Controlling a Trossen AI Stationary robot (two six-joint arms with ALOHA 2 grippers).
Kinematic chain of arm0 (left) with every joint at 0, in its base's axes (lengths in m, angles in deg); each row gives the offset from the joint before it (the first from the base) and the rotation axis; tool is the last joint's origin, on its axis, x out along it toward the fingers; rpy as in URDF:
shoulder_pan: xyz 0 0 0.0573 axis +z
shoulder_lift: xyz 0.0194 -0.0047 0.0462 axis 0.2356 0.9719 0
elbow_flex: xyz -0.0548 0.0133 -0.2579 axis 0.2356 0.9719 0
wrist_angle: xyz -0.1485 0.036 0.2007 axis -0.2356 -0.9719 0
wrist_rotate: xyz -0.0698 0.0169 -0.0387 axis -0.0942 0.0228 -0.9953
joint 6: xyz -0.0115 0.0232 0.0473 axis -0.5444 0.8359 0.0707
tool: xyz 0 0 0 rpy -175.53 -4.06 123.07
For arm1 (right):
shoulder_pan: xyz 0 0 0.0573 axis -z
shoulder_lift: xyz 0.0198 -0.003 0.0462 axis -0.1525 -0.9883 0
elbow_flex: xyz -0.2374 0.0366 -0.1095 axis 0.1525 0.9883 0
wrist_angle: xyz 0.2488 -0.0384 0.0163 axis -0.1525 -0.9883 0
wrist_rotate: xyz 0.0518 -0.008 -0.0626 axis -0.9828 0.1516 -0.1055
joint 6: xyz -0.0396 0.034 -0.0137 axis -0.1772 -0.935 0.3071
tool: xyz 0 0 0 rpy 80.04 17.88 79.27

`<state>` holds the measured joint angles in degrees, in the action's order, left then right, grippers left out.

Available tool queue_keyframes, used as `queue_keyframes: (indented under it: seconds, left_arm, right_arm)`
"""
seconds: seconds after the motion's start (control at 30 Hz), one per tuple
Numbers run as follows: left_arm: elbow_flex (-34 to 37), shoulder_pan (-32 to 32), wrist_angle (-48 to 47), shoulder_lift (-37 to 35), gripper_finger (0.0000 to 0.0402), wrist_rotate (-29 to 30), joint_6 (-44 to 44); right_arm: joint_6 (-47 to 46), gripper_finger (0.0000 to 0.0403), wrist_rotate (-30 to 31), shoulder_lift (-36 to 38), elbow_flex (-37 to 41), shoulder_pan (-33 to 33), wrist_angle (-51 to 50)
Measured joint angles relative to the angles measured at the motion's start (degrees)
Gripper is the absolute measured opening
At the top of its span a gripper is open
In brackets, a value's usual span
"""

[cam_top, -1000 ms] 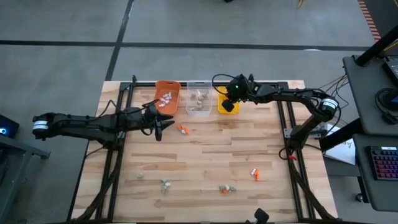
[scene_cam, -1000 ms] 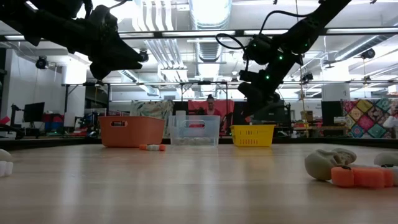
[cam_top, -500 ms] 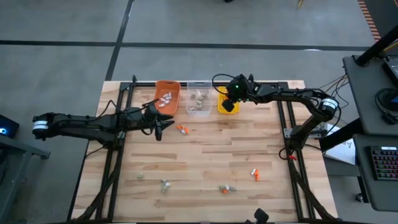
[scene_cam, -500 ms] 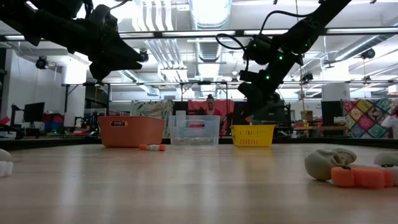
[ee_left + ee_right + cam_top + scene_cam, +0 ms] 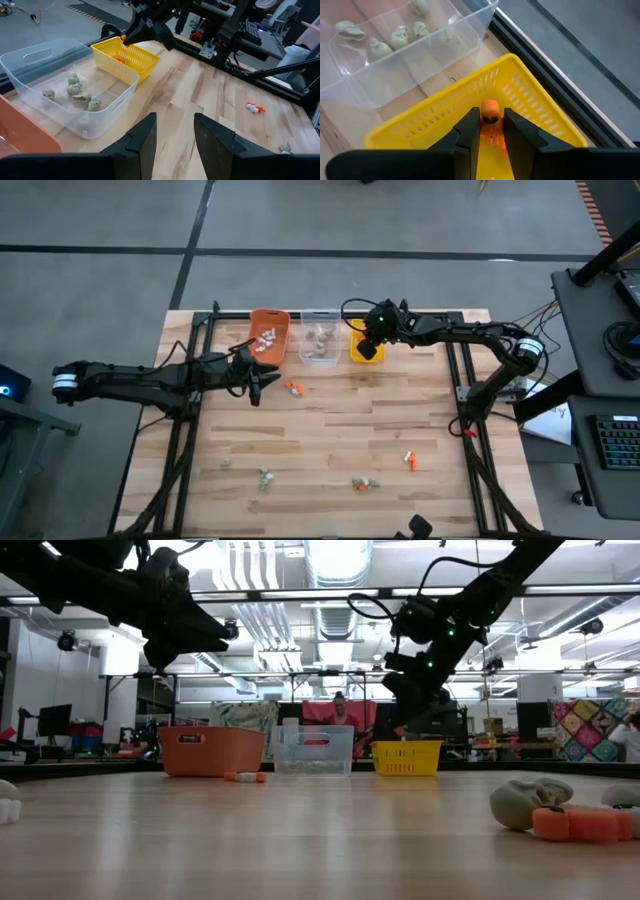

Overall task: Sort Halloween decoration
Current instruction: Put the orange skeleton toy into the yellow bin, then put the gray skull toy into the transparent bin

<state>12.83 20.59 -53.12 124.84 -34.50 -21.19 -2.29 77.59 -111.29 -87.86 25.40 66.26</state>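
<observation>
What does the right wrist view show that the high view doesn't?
Only the right wrist view: a small orange pumpkin trinket between the right gripper fingers, over the yellow slotted plastic basket. Only the high view: the left gripper and loose trinkets on the wooden table. Both: the basket and the clear plastic bin of grey-tan skulls.

**Two arms over a wooden table, three bins in the upper middle of the frame**

A wooden table (image 5: 330,430) fills the centre. At its upper edge sit an orange bin (image 5: 268,335) holding white pieces, a clear bin (image 5: 320,337) holding grey-tan pieces, and a yellow bin (image 5: 362,346). The right gripper (image 5: 368,348) hangs over the yellow bin. The left gripper (image 5: 262,383), coming from the frame's left, is just below the orange bin, beside an orange trinket (image 5: 292,387). More trinkets (image 5: 365,483) lie scattered along the lower part of the table.
</observation>
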Motion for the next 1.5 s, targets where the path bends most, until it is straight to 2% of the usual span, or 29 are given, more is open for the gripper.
queue_keyframes:
  seconds: [0.33, 0.47, 0.6, 0.7, 0.83, 0.93, 1.13, 1.23, 1.5]
  left_arm:
    - [0.0, 0.0, 0.2, 0.0, 0.0114, 1.3, -0.2]
    - [0.0, 0.0, 0.2, 0.0, 0.0114, 1.4, -0.2]
    - [0.0, 0.0, 0.2, 0.0, 0.0114, 1.4, -0.2]
    - [0.0, 0.0, 0.3, 0.0, 0.0114, 1.4, -0.2]
    - [0.0, 0.0, 0.3, 0.0, 0.0114, 1.3, -0.2]
    - [0.0, 0.0, 0.3, 0.0, 0.0114, 1.4, -0.2]
    - [0.0, 0.0, 0.3, 0.0, 0.0114, 1.3, -0.2]
    - [0.0, 0.0, 0.3, 0.0, 0.0114, 1.3, -1.0]
    - [0.0, -3.6, 0.4, 0.0, 0.0114, 0.9, -6.7]
  right_arm:
    - [-1.8, 0.0075, -0.1, 0.0, 0.0, 0.0, 0.5]
    - [-6.0, 0.0075, -3.3, 0.0, 0.0, 0.1, 0.4]
    - [-3.8, 0.0072, 0.7, 0.0, 0.0, 0.1, 0.5]
    - [-1.9, 0.0061, -0.2, 0.0, 0.0, 0.1, 1.0]
    - [-5.4, 0.0053, -1.7, 0.0, -0.6, 0.1, 1.0]
    - [-8.0, 0.0074, -2.0, 0.0, -0.8, 0.1, 0.5]
    - [-10.5, 0.0155, -1.1, -0.3, -0.8, 0.1, 0.6]
    - [-10.5, 0.0183, -1.1, -0.2, -0.8, 0.1, 0.7]
    - [-11.2, 0.0178, -1.6, 4.2, -0.8, -1.8, 0.7]
